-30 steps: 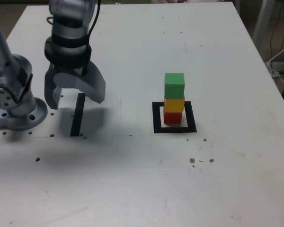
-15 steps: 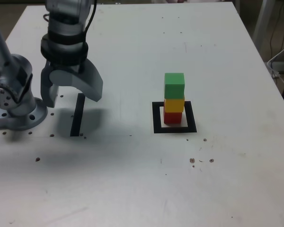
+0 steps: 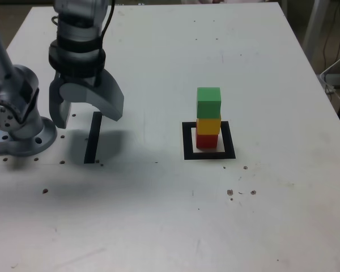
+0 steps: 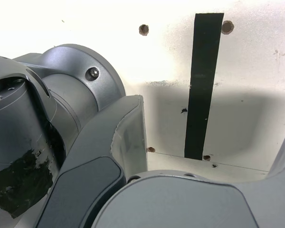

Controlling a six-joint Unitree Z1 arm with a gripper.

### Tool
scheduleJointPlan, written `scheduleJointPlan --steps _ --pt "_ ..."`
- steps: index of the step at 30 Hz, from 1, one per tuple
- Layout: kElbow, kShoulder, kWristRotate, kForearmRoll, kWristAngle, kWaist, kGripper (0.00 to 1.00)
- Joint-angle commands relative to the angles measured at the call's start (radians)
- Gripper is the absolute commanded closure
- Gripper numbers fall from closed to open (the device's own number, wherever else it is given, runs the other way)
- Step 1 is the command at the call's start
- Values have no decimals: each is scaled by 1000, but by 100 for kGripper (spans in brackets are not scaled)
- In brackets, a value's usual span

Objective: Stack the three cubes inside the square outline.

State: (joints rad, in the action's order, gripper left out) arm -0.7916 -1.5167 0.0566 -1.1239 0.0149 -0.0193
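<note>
Three cubes stand stacked in the exterior view: the red cube (image 3: 207, 140) at the bottom, the yellow cube (image 3: 208, 124) on it, the green cube (image 3: 208, 102) on top. The stack rests inside the square outline (image 3: 187, 141) of black tape. My gripper (image 3: 86, 120) hangs open and empty far to the exterior view's left of the stack, above the table by a straight tape strip. In the wrist view the cubes are out of sight, and one grey finger (image 4: 126, 137) shows beside the arm's base.
A straight black tape strip (image 3: 92, 137) (image 4: 202, 85) lies under the gripper. The arm's grey base (image 3: 17, 122) stands at the exterior view's left edge. Small screw holes and dark specks (image 3: 231, 192) dot the white table (image 3: 158, 215). Cables hang past the table's right edge.
The gripper drifted slightly toward the exterior view's left and up over the first half second, then held still. The stack has not moved.
</note>
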Motion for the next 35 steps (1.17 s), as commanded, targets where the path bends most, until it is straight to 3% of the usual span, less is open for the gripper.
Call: scheduleJointPlan --steps 1,35 --pt "-2 3 -1 -2 1 1 0" --pt "-20 18 -1 -35 7 1 0"
